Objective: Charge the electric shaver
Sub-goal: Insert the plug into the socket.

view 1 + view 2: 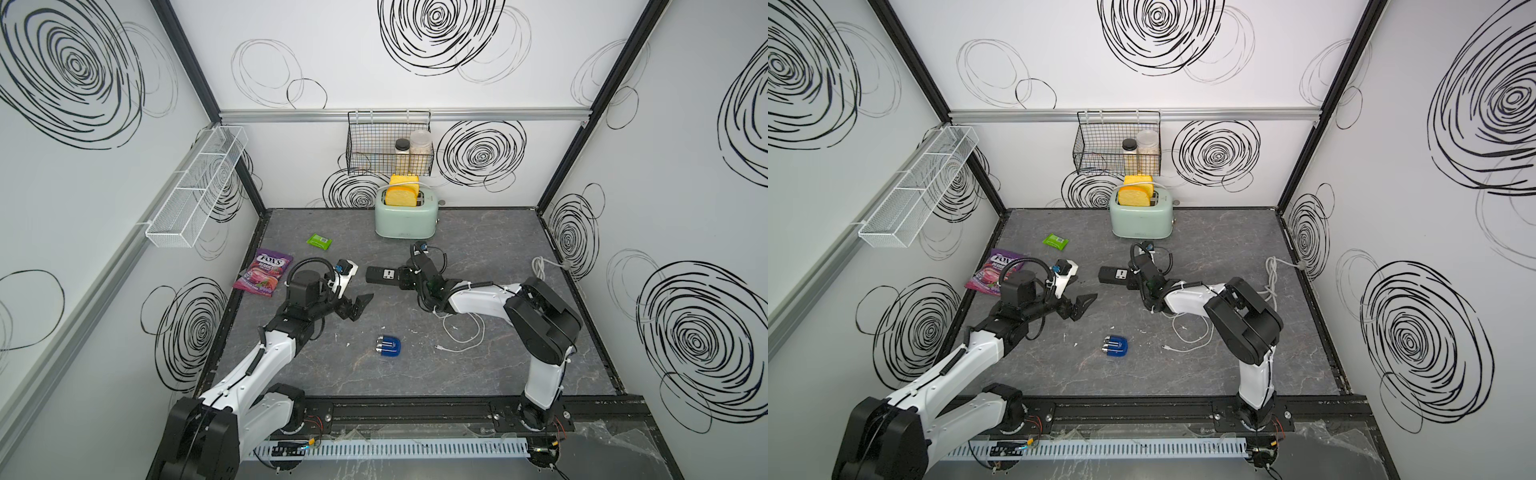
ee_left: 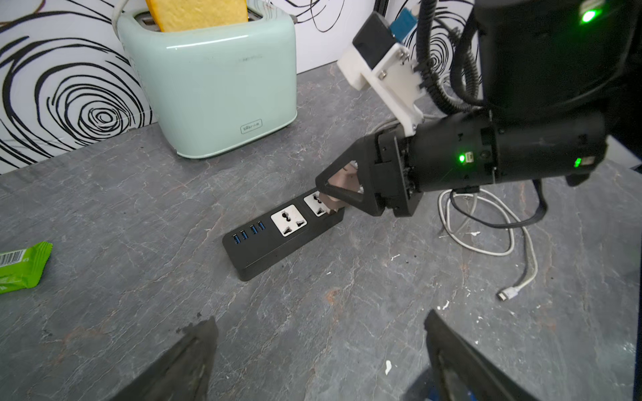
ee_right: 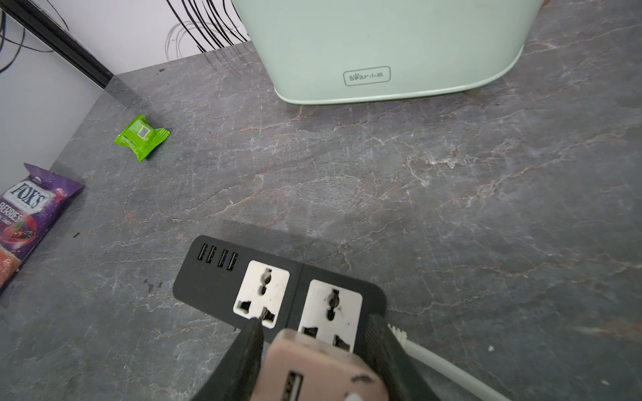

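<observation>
The electric shaver (image 1: 388,347) (image 1: 1115,347), blue with silver heads, lies alone on the table's front middle. My left gripper (image 1: 359,305) (image 2: 319,319) hovers open behind and left of it, with nothing between its fingers. My right gripper (image 1: 405,276) (image 3: 318,326) is shut on a pinkish plug adapter (image 3: 312,371) (image 2: 342,185). It holds the adapter over the right socket of the black power strip (image 1: 382,275) (image 2: 278,239) (image 3: 278,288). Whether the adapter's pins are in the socket is hidden. A white USB cable (image 1: 461,336) (image 2: 507,295) lies loose to the shaver's right.
A mint toaster (image 1: 405,220) with bread stands at the back. A green packet (image 1: 319,241) and a purple candy bag (image 1: 262,276) lie at the left. A wire basket (image 1: 388,153) hangs on the back wall, a mesh shelf (image 1: 195,187) on the left wall.
</observation>
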